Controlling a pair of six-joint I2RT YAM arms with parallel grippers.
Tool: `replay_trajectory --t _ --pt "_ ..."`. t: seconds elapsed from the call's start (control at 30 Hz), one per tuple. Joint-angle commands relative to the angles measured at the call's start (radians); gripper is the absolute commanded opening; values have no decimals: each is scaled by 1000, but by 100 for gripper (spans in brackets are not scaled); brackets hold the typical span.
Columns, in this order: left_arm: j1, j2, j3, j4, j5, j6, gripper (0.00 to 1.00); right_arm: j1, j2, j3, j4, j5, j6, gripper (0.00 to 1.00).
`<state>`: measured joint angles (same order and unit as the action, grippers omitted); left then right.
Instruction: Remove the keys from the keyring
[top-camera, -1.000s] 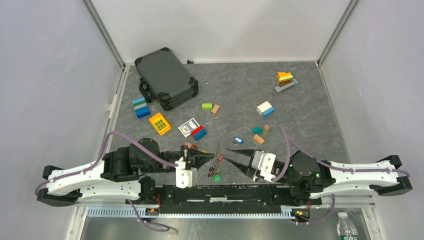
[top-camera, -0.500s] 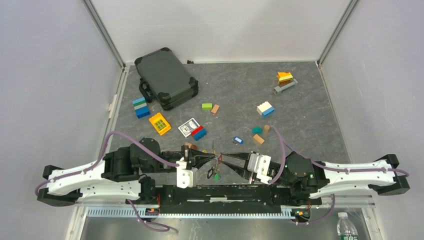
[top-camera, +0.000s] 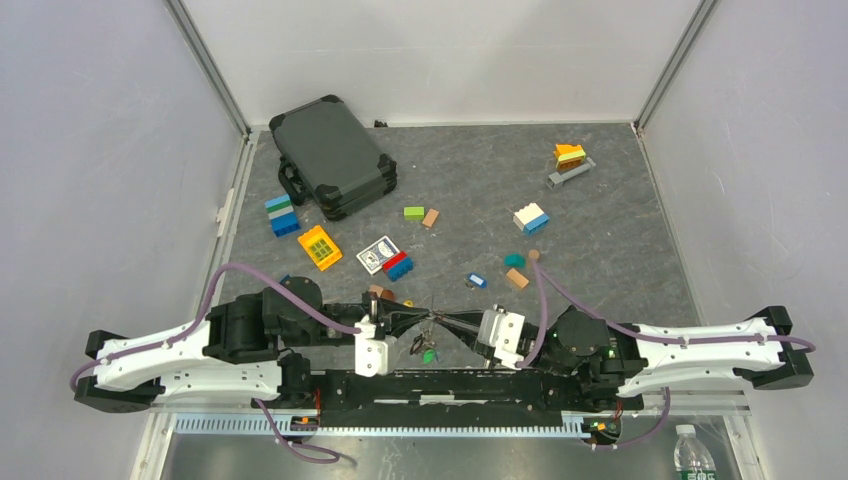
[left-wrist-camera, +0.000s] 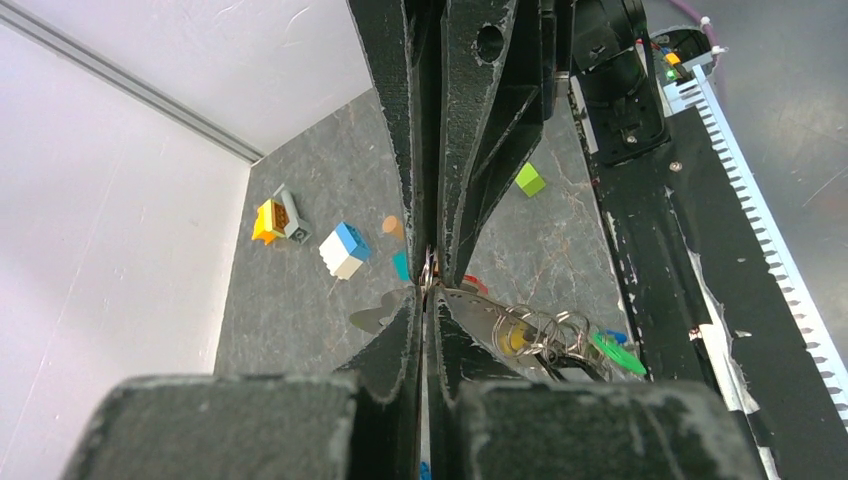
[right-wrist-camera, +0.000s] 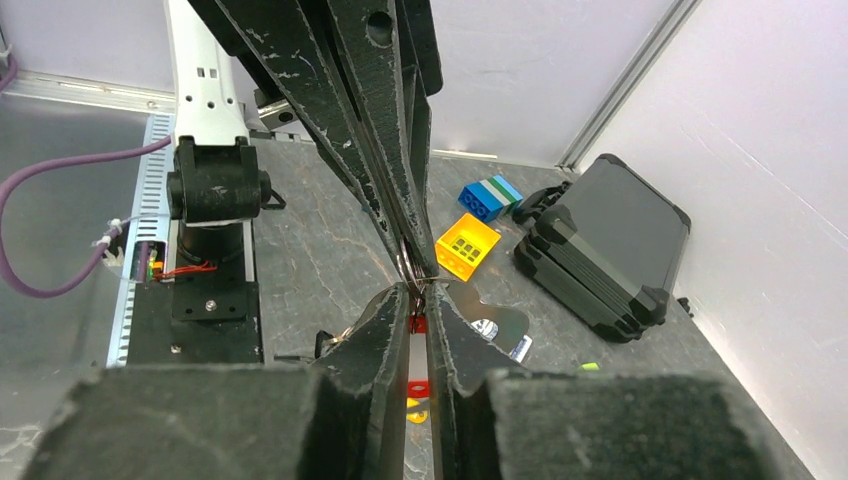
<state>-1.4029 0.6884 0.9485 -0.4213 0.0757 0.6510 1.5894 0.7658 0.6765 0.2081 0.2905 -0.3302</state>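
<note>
Removal looks unfinished: several keys (left-wrist-camera: 545, 335) hang bunched on the keyring (left-wrist-camera: 428, 272), which the left fingers (left-wrist-camera: 385, 345) pinch. The right fingers (right-wrist-camera: 385, 330) stand narrow at it, grip unclear.

Plain white walls (top-camera: 440, 50) enclose a dark grey marbled tabletop (top-camera: 620, 230) on three sides. Aluminium corner posts (top-camera: 205, 65) slant at upper left and upper right. The light is even.

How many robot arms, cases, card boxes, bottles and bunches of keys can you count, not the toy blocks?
White-and-black robot arms: 2 (left, right)
Dark grey hard plastic case: 1
Small playing-card box: 1
Clear plastic water bottle: 1
Bunch of small metal keys with coloured heads: 1
Total: 6
</note>
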Motion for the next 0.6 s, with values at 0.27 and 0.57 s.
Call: replay_trajectory --t 0.27,0.57 --pt "-2 -17 18 83 -17 -21 2 0 17 23 -34 49 2 22" --pt "-2 -28 14 95 -5 -26 2 0 17 12 -33 67 2 22"
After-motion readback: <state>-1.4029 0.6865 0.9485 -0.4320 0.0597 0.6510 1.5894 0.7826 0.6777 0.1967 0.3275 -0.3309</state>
